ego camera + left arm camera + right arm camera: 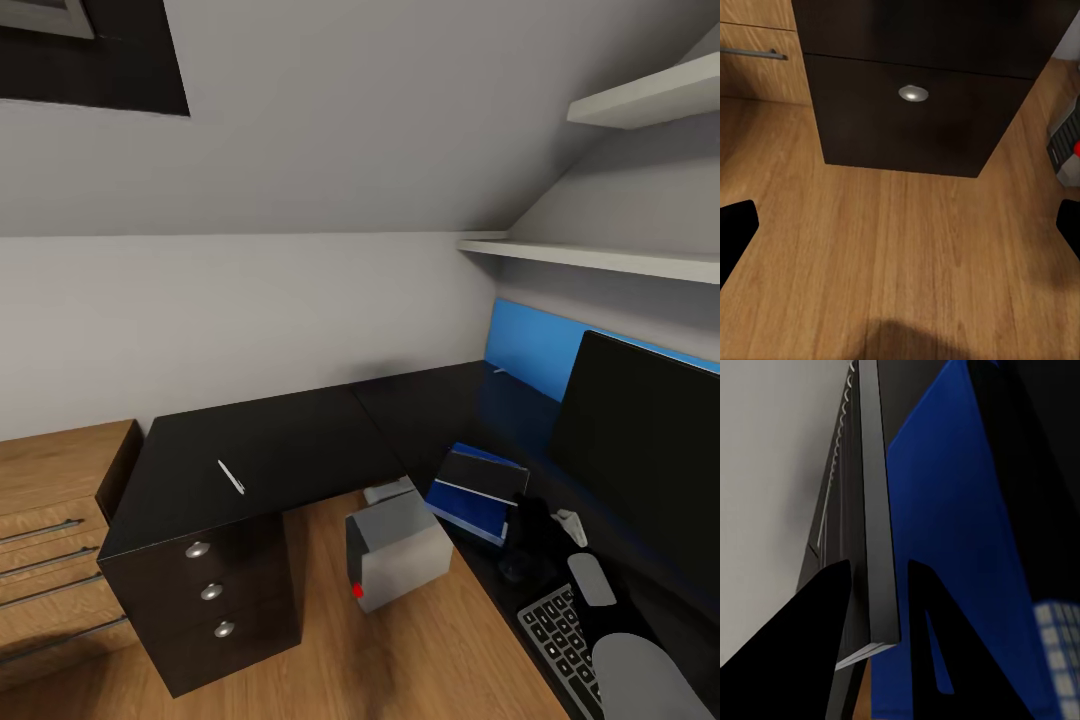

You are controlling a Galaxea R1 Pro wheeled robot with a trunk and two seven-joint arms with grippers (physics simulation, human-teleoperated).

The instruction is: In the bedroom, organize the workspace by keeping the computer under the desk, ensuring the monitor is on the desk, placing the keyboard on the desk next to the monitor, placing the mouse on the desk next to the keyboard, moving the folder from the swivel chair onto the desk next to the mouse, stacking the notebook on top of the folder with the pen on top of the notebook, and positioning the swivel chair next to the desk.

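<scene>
From the head view I am watching the right gripper bringing the notebook over the folder, which is lying on the desk just beside the monitor; the pen is waiting well apart on the desk's other wing, the keyboard is showing near my arm, and the computer is standing on the floor by the desk. In the left wrist view the left gripper is hanging with its fingers spread wide over the bare wooden floor, facing the drawer unit. In the right wrist view the fingers are pinching the notebook's edge, I think, with the folder blue behind. I am aiming to level it and square it up before letting go.
</scene>
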